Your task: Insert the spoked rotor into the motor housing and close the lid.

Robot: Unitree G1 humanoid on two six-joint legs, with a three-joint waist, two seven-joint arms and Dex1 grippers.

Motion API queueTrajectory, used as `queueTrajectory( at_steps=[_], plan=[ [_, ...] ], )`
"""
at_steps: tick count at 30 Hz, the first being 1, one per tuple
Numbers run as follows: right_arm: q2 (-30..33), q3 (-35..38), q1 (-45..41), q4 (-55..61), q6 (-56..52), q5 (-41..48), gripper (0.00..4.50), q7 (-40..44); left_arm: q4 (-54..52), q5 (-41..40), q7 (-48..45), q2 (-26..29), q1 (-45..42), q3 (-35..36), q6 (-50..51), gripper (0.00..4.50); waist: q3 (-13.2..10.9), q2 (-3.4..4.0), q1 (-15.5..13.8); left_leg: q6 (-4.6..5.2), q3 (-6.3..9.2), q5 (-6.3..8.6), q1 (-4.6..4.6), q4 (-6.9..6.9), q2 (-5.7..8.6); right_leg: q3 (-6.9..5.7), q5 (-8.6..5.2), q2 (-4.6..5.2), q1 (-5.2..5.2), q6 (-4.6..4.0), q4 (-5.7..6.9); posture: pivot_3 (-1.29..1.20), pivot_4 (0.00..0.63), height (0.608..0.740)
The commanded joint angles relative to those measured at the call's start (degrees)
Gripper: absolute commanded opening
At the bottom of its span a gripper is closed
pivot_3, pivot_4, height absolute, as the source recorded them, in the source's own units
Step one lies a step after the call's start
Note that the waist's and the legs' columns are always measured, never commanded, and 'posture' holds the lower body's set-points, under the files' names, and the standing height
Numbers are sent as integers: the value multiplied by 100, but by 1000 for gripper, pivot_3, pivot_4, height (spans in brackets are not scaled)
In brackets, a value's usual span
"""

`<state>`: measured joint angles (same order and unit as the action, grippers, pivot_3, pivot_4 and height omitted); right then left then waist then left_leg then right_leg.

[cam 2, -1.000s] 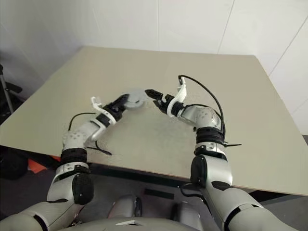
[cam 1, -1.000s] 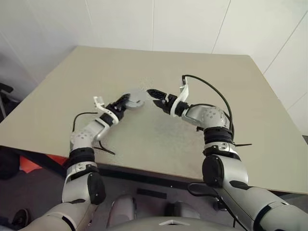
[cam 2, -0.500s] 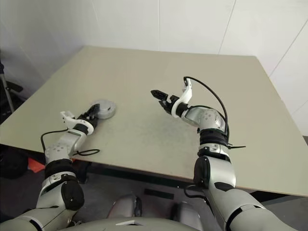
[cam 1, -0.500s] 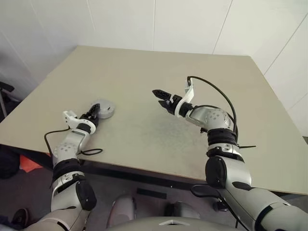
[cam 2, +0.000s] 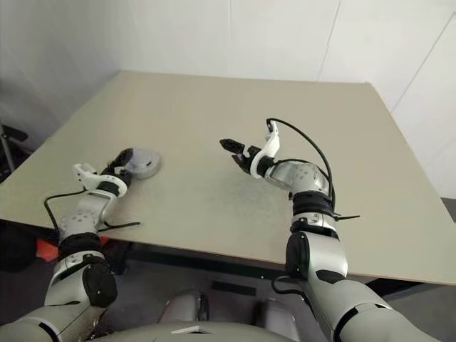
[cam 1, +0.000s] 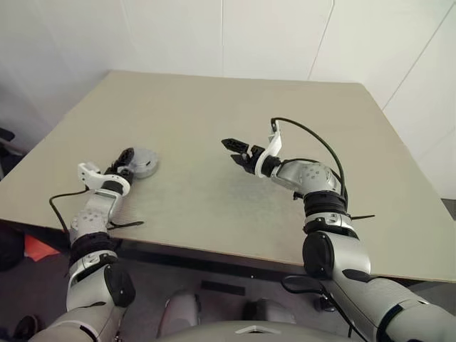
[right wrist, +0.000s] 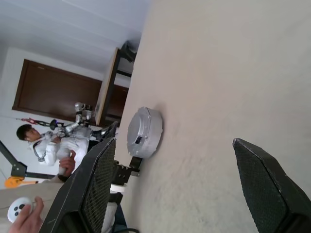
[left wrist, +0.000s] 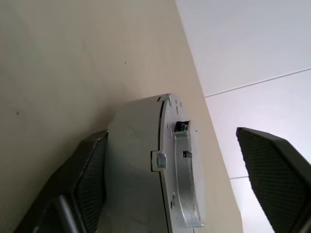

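Observation:
The motor housing [cam 1: 144,163], a squat round silver piece, rests on the table near its left edge. A plain grey lid [left wrist: 187,184] sits on top of it. The spoked rotor is hidden. My left gripper [left wrist: 170,141] is open around the housing. One finger [left wrist: 92,179] lies against its side wall and the other finger [left wrist: 277,179] stands well clear. In the head view that gripper [cam 1: 126,159] is level with the table, just left of the housing. My right gripper [cam 1: 235,148] hovers open and empty over the table's middle, pointing left toward the housing [right wrist: 144,132].
The beige table [cam 1: 214,199] has its front edge close to my left forearm, where a black cable [cam 1: 125,225] hangs over it. White walls stand behind. A person [right wrist: 46,141] holding a controller is far beyond the table.
My left gripper carried the housing from the table's middle out to the left, set it down and opened its jaws. The right gripper has stayed in place.

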<state>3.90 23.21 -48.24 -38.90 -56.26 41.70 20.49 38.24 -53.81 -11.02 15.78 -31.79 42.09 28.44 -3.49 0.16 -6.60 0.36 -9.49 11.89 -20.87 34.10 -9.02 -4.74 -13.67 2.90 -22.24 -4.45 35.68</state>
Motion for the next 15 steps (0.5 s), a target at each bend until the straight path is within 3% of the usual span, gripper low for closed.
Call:
queueTrajectory(
  at_steps=[1,10,15],
  plan=[
    [21,-8,-185,-20,48,-9,4374,30,278,178,165,426,83,308,-497,4481,0,0,86,-4,0,-2,2,-2,-1,0,-2,-1,3,1,0,0,0,740],
    [55,-315,-171,-25,300,-307,4374,312,623,568,-25,956,-18,163,-1096,4481,0,0,79,-12,-1,-7,12,-2,-16,1,-4,-14,3,-23,-3,0,0,740],
    [144,-814,285,681,1248,-686,4374,1108,-1072,1623,-835,709,171,-1499,-1144,4481,-7,-16,-128,-9,0,-5,-16,5,-19,-3,-1,-12,-7,-25,-4,0,0,740]
  ],
)
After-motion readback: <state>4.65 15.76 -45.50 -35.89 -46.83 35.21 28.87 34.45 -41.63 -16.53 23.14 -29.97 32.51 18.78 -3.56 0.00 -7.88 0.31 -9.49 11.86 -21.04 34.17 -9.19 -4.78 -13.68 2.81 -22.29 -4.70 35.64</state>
